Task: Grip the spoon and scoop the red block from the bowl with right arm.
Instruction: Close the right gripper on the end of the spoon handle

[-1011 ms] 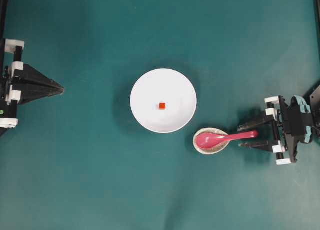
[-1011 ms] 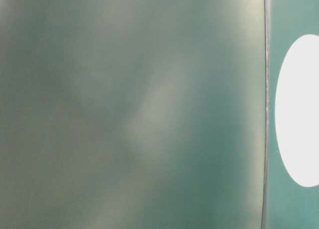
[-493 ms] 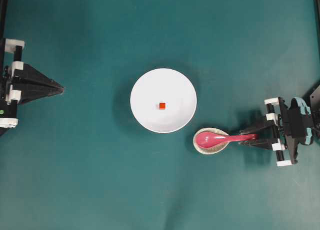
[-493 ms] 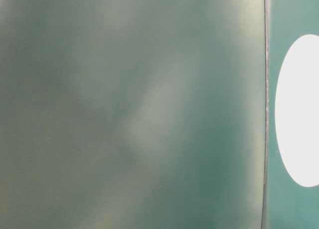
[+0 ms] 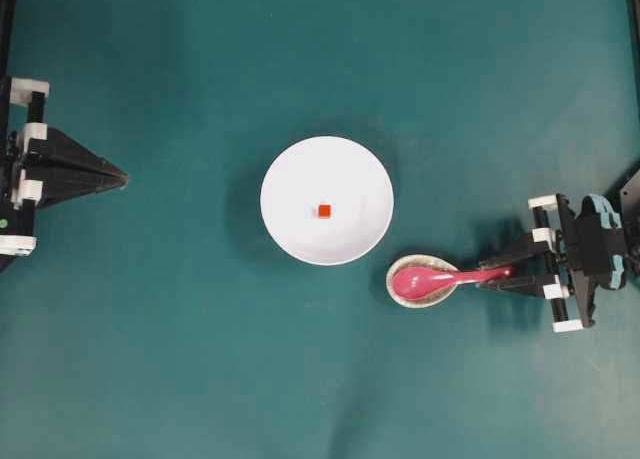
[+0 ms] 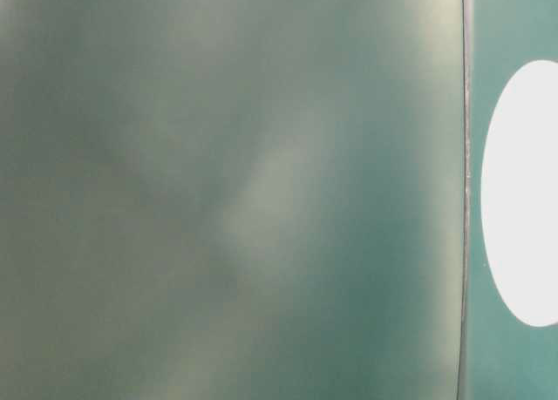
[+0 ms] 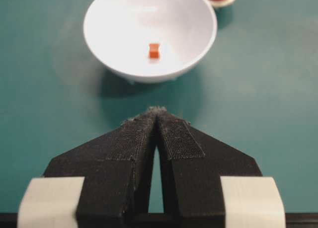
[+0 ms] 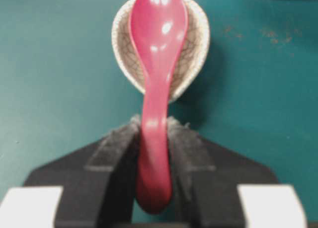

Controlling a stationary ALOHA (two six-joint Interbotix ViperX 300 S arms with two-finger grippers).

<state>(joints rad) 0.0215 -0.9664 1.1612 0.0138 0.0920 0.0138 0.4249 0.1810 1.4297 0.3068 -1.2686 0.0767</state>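
The right tool [image 8: 154, 138] grips the spoon [image 8: 156, 64] by its handle; the left tool [image 7: 156, 119] rests closed, empty.

Table-level view is mostly blur; the bowl [image 6: 523, 193], probably, is cut off at right

Right arm's fingers [image 8: 119, 153] pinch together low; left arm's fingers [image 7: 171, 138] meet.

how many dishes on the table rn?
2. The white bowl sits mid-table with the red block inside. The small speckled dish lies just beside it toward the right arm's side, cradling the spoon scoop. None appear hidden.
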